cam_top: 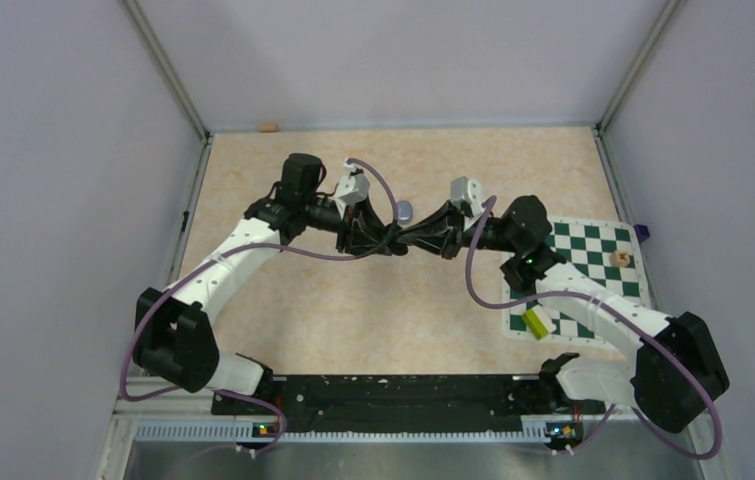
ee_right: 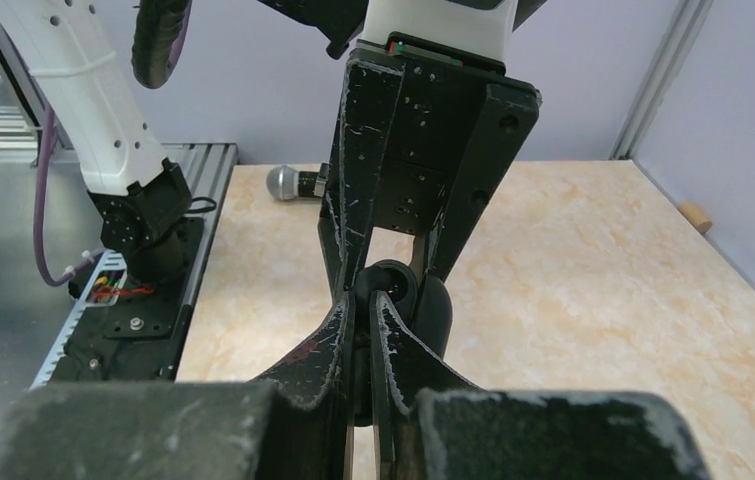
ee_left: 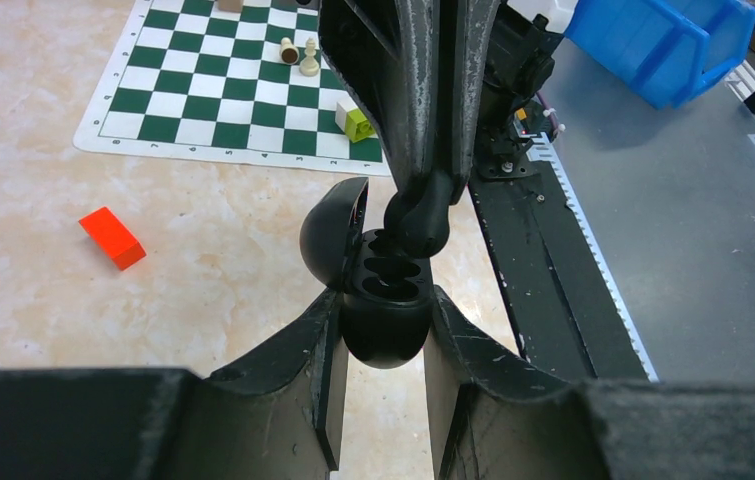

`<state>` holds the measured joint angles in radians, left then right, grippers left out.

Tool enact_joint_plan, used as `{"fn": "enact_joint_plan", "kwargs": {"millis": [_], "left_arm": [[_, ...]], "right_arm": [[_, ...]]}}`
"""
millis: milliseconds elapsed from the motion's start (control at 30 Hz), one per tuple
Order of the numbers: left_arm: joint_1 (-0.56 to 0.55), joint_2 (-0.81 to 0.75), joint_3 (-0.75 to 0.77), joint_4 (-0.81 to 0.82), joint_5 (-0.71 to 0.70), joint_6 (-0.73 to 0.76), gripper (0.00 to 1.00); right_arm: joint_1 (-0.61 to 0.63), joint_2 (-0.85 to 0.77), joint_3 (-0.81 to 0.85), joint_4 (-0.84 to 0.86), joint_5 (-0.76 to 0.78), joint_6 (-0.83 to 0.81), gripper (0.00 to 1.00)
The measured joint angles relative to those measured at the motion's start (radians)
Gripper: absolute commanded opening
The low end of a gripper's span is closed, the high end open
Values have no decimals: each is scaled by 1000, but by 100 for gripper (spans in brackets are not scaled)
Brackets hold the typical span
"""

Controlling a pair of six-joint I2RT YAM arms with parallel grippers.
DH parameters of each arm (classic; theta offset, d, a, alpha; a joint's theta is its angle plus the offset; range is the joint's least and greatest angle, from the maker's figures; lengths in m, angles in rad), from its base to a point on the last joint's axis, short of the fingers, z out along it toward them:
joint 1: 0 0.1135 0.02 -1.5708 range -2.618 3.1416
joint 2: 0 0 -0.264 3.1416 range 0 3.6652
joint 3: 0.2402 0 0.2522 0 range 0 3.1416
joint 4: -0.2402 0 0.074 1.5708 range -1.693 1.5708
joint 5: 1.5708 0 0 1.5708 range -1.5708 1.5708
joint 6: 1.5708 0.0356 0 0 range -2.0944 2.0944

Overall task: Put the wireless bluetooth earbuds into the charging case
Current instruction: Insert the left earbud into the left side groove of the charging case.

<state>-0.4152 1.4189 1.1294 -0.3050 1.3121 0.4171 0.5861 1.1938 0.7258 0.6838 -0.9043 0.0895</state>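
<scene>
Two wells [ee_left: 393, 290] show dark and bare in the case [ee_left: 383, 340], as far as the left wrist view tells; the spot at their 12 o'clock is covered by the tip of the right pincer [ee_right: 364, 305]. The case is a small black shell, smooth and rounded, and I judge it light, hard and slippery. It sits over mid-bench [ee_left: 203, 300], seemingly held off the surface. The left pincer [ee_left: 384, 305] is clamped on its lower body from 3 and 9 o'clock, below the rim. That leaves the mouth free and looks the right place to hold it. Its lid [ee_left: 333, 240] stands hinged open at 10 o'clock. The right pincer comes in from the opposite side, its fingers drawn nearly together with only a slit between them and its tip at the mouth of the case. A smooth black bud is nipped there, as the left wrist view shows. Such buds are likely tiny, light, glossy and apt to squirt from a hard pinch, so a gentle grip across the widest part seems best. Seating one probably needs alignment more than force. A lilac lump [cam_top: 404, 211] lies on the bench just at 12 o'clock of the meeting pincers, too small to name. A red block [ee_left: 113, 238] lies at 9 o'clock of the case, well apart.
</scene>
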Motion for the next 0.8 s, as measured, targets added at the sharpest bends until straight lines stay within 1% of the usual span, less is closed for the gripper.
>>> {"fn": "enact_joint_plan", "kwargs": {"millis": [800], "left_arm": [[-2,0,-6,6,9,0,0]], "right_arm": [[16,21,0,-20,28,-38,5]]}}
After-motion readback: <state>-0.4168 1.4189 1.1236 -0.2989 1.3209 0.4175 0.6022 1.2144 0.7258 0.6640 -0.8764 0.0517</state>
